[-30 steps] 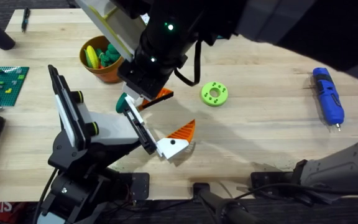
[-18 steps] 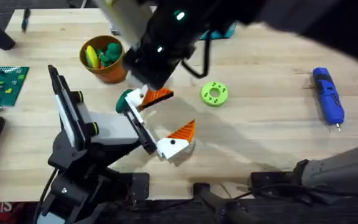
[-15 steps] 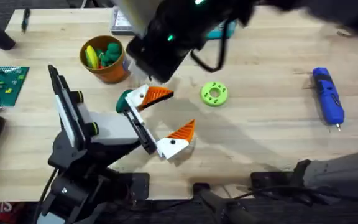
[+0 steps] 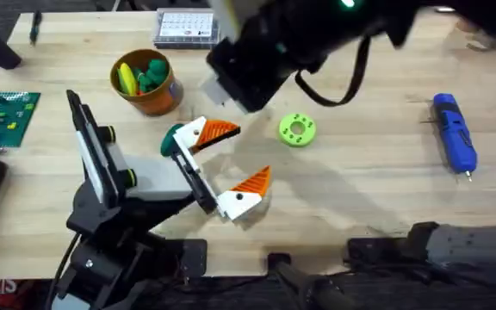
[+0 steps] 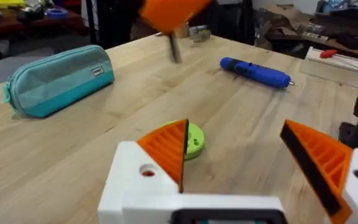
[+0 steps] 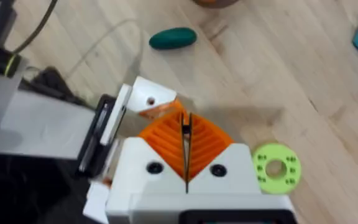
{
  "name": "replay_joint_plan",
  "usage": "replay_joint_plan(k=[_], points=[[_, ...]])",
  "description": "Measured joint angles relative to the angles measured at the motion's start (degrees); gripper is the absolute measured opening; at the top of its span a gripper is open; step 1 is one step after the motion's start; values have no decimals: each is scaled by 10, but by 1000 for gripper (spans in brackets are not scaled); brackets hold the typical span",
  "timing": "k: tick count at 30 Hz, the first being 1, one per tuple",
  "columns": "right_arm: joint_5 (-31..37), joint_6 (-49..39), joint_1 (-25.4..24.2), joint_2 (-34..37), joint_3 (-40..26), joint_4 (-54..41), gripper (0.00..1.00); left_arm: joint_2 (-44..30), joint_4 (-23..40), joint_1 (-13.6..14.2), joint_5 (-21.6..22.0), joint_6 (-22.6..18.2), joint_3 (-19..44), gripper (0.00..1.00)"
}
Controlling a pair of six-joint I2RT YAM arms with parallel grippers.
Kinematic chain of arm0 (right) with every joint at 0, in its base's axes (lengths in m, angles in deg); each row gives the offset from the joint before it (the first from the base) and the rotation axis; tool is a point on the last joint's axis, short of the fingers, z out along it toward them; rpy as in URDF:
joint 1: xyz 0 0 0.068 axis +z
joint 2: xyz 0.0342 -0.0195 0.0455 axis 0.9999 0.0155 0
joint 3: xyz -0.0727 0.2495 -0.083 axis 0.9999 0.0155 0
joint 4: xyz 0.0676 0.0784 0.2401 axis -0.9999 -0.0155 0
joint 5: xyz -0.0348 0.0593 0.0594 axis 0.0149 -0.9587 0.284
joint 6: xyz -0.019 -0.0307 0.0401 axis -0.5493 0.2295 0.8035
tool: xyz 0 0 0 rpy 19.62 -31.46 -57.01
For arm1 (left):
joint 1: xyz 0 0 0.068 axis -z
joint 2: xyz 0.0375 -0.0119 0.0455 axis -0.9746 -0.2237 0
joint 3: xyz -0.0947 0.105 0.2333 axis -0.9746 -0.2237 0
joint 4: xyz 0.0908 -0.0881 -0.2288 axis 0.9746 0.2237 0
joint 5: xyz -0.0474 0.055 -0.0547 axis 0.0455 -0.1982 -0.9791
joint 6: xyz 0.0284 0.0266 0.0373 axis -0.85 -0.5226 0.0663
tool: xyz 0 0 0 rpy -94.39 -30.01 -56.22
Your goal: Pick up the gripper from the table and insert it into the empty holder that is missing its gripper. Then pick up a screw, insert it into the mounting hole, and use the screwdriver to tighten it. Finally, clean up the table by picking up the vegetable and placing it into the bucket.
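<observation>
Lime-green round toy slice [image 4: 297, 130], pale centre; blue pen-shaped screwdriver [image 4: 455, 133], black bands; orange-brown round pot [image 4: 146, 83]; white block, orange ribbed wedge [image 4: 205, 132].

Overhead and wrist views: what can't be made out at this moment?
- How the gripper sits in the holder: too small in the overhead view, blurred in the right wrist view.
- What the box holds: too small in the overhead view.
- Bucket: cut off by the right wrist view's edge.
- Orange shape in the left wrist view: blurred and cut off by the edge.
</observation>
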Motion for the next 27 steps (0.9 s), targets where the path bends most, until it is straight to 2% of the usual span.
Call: replay_joint_plan(k=[5,9,18,27], points=[[-15,32,-6,-85,138,171,11,0,0,0,0,0,0,986],[-51,46,1,-98,202,247,11,0,0,0,0,0,0,986],[-75,49,8,-61,220,256,11,0,0,0,0,0,0,986],[-79,-11,24,-50,220,269,11,0,0,0,0,0,0,986]])
